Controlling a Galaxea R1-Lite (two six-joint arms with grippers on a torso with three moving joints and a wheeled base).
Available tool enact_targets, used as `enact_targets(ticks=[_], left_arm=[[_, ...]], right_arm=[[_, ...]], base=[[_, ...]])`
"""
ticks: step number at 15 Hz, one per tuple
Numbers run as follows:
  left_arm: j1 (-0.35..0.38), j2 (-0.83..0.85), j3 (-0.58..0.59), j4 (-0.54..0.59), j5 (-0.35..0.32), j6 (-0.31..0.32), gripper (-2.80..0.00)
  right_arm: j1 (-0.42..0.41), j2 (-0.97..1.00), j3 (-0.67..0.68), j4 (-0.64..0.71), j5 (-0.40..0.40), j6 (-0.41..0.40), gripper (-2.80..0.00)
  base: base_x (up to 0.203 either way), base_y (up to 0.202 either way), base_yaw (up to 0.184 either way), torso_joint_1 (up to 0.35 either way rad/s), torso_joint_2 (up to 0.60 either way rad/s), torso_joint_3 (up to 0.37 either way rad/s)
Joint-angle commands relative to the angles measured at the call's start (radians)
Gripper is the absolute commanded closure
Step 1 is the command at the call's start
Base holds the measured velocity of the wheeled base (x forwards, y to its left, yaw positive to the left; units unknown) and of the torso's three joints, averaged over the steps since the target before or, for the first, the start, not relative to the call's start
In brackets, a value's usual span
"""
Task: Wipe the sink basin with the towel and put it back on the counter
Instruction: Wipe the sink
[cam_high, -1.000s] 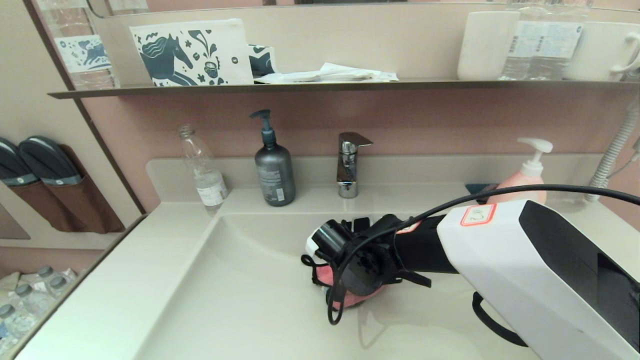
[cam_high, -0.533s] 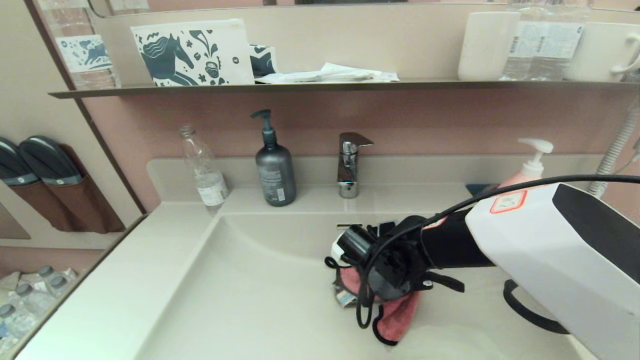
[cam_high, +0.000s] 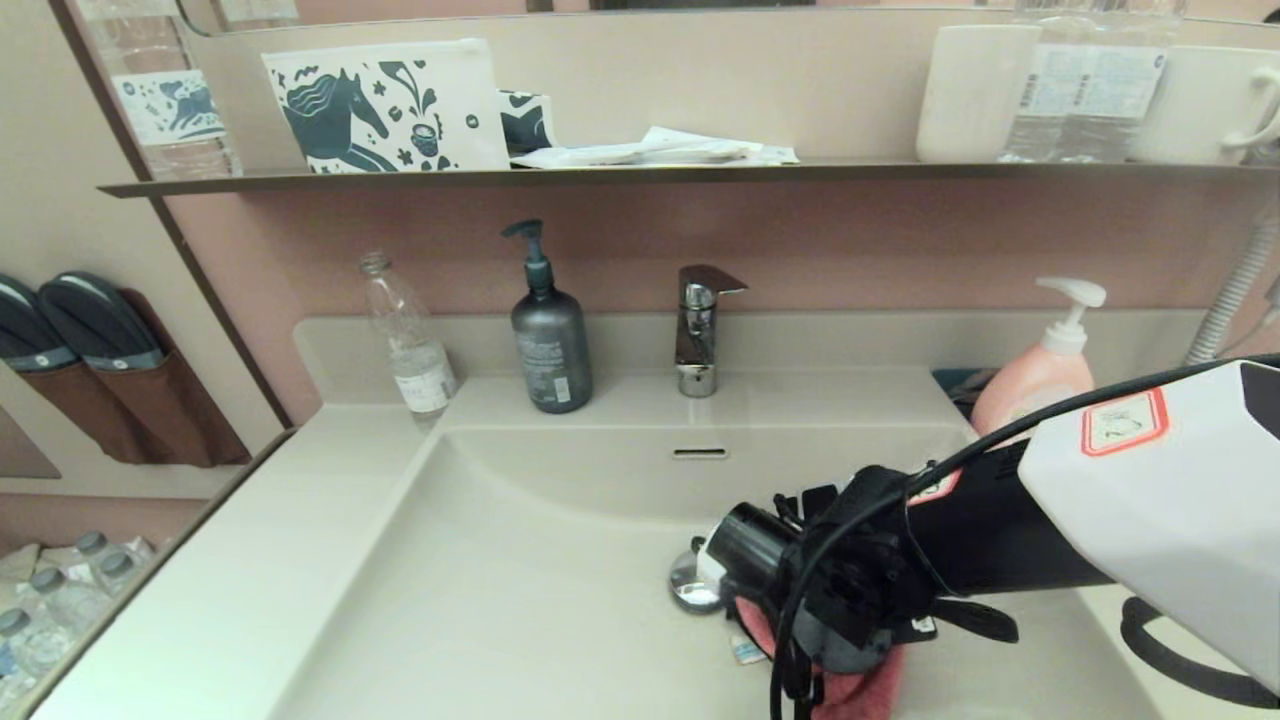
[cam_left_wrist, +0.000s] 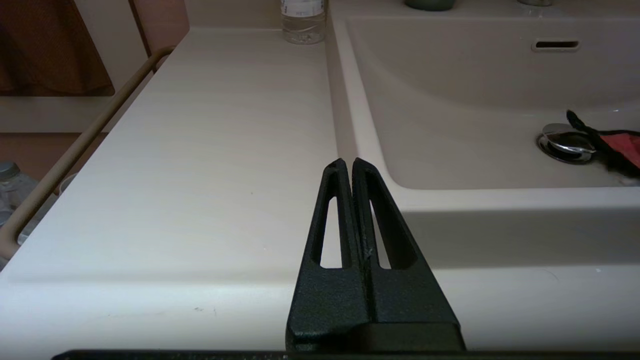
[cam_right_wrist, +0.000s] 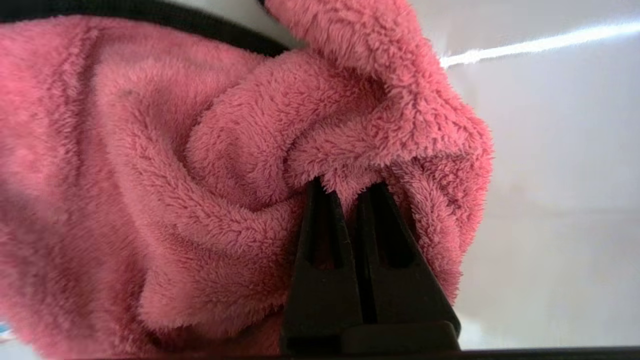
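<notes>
The cream-white sink basin (cam_high: 520, 560) has a chrome drain plug (cam_high: 690, 590) and an overflow slot (cam_high: 700, 453). Low in the basin, just right of the drain and toward the front, my right arm presses the coral-pink towel (cam_high: 860, 695) down. In the right wrist view my right gripper (cam_right_wrist: 345, 187) is shut on a bunched fold of the towel (cam_right_wrist: 200, 175), its tips buried in the pile. My left gripper (cam_left_wrist: 348, 162) is shut and holds nothing. It hovers over the counter (cam_left_wrist: 225, 150) by the basin's left front corner and is out of the head view.
On the back ledge stand a clear plastic bottle (cam_high: 410, 340), a grey pump bottle (cam_high: 550, 345), the chrome tap (cam_high: 697, 330) and the pink soap bottle (cam_high: 1040, 365). A dark wall shelf (cam_high: 600, 177) above carries a printed pouch and mugs.
My right gripper has dragged the towel from the basin's middle to the right and toward the front. The drain plug and overflow slot have come into view.
</notes>
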Motion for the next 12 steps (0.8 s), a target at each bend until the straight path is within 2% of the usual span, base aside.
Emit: enact_targets(ticks=[1, 5, 9, 12], left_arm=[[0.0, 0.0, 0.0, 0.0, 0.0, 0.0, 0.0], [0.0, 0.0, 0.0, 0.0, 0.0, 0.0, 0.0], [0.0, 0.0, 0.0, 0.0, 0.0, 0.0, 0.0], [0.0, 0.0, 0.0, 0.0, 0.0, 0.0, 0.0]], right_arm=[[0.057, -0.021, 0.017, 0.03, 0.069, 0.061, 0.0], [0.07, -0.026, -0.038, 0.022, 0.272, 0.125, 0.0], [0.072, 0.003, -0.063, -0.142, 0.37, 0.12, 0.0], [0.078, 0.093, -0.146, -0.185, 0.418, 0.115, 0.0]], base=[[0.0, 0.0, 0.0, 0.0, 0.0, 0.0], [0.0, 0.0, 0.0, 0.0, 0.0, 0.0], [0.0, 0.0, 0.0, 0.0, 0.0, 0.0], [0.0, 0.0, 0.0, 0.0, 0.0, 0.0]])
